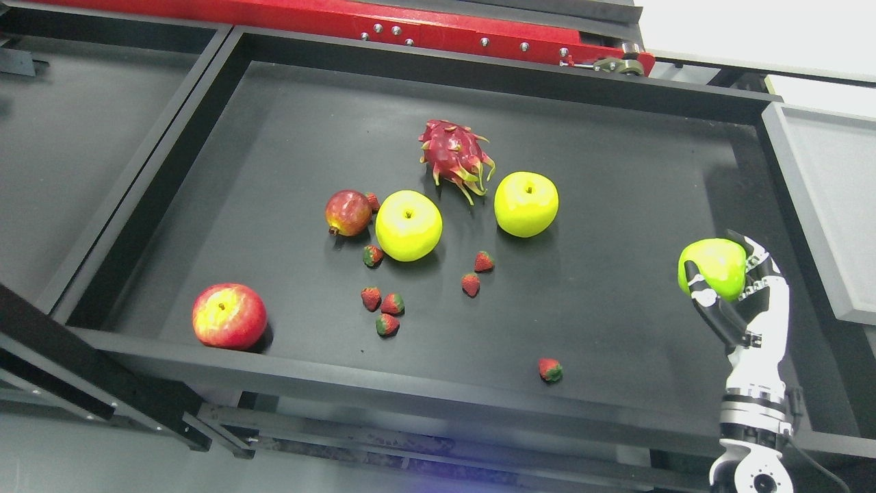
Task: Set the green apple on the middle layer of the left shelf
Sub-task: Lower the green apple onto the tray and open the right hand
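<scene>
Surface: black tray (616,171), far right side
Green apple (715,267): gripped in right hand (736,294), fingers curled around it
Hidden: apple's underside

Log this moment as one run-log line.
phase: apple grasped, not yet shelved | right hand: shut on green apple, over right side of black tray | left hand: not in view | two yellow-green apples on the tray

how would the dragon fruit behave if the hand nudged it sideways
The dragon fruit is oblong with flared scales, so it would probably slide or rock rather than roll freely like the round apples. The scale tips look thin and may bend or catch on fingers.
</scene>
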Robot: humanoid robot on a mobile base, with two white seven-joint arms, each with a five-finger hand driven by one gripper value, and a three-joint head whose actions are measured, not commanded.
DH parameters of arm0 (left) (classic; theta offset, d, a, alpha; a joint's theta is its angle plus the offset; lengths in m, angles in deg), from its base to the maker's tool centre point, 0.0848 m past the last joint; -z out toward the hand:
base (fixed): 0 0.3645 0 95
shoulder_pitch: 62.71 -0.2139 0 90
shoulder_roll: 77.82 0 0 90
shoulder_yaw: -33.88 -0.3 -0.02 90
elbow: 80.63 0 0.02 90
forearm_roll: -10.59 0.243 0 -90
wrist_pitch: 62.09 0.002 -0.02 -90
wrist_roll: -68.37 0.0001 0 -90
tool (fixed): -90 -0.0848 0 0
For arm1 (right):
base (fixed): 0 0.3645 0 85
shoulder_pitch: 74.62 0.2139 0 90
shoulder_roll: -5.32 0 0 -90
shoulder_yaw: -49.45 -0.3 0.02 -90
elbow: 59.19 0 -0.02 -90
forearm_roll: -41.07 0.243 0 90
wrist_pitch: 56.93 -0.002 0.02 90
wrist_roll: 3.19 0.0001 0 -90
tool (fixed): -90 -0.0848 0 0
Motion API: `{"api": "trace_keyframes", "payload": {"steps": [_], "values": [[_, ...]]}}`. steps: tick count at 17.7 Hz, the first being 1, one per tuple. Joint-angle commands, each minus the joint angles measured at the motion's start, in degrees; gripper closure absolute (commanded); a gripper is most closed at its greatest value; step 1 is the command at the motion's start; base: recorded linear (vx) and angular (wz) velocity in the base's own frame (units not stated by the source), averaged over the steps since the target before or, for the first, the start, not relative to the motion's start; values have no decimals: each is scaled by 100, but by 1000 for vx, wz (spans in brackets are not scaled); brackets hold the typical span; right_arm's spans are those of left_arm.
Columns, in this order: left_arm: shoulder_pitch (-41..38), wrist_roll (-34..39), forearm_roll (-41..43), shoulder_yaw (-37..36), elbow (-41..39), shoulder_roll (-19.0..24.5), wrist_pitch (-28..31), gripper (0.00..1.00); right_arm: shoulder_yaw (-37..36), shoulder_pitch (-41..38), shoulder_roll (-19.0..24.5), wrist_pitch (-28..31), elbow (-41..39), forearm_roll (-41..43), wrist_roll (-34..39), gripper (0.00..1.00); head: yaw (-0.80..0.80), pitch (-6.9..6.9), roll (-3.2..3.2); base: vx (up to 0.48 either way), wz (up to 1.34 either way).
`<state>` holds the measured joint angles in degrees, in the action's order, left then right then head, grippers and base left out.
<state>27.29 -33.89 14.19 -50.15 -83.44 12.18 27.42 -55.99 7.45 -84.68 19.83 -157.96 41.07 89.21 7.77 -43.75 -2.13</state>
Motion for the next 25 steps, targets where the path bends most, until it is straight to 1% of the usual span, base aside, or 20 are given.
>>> {"api": "trace_keyframes", "payload": {"steps": [1,3,5,6,11,14,15,16,17,18,19,23,25], "values": [[-53,4,1,0,0,100,-4,0,-38,63,-100,23,7,79,-3,100,0,0,0,66,-50],[-53,-5,1,0,0,100,-4,0,6,203,-100,216,51,62,-3,100,0,0,0,66,-53],[-53,-4,1,0,0,100,-4,0,84,545,-100,558,234,-148,41,100,0,0,0,61,-54],[-53,4,1,0,0,100,-4,0,181,660,-100,612,384,-227,58,100,0,0,0,56,-8],[-53,-4,1,0,0,100,-4,0,725,1521,-100,805,1763,-351,129,100,0,0,0,38,-18],[-53,4,1,0,0,100,-13,0,858,1785,-100,850,2037,-597,138,99,0,0,0,21,0],[-53,4,1,0,0,100,-4,0,858,1821,-100,858,2081,-632,146,97,0,0,0,18,-1],[-53,4,1,0,0,100,-4,0,850,1864,-100,928,2177,-641,147,87,0,0,0,0,0],[-53,-4,1,0,0,100,-4,0,850,1874,-100,1050,2248,-659,155,61,0,0,0,0,0],[-53,4,1,0,0,100,-4,0,841,1882,-100,1078,2266,-659,147,17,0,0,0,0,0],[-53,4,1,0,0,100,-13,0,858,1891,-100,1087,2266,-659,147,0,0,0,0,0,0],[-53,-5,1,0,0,100,-13,0,876,1926,-100,1052,2266,-659,147,0,0,0,0,0,0],[-53,4,1,0,0,100,-4,0,885,1944,-100,912,2249,-633,129,0,0,0,0,0,0]]}}
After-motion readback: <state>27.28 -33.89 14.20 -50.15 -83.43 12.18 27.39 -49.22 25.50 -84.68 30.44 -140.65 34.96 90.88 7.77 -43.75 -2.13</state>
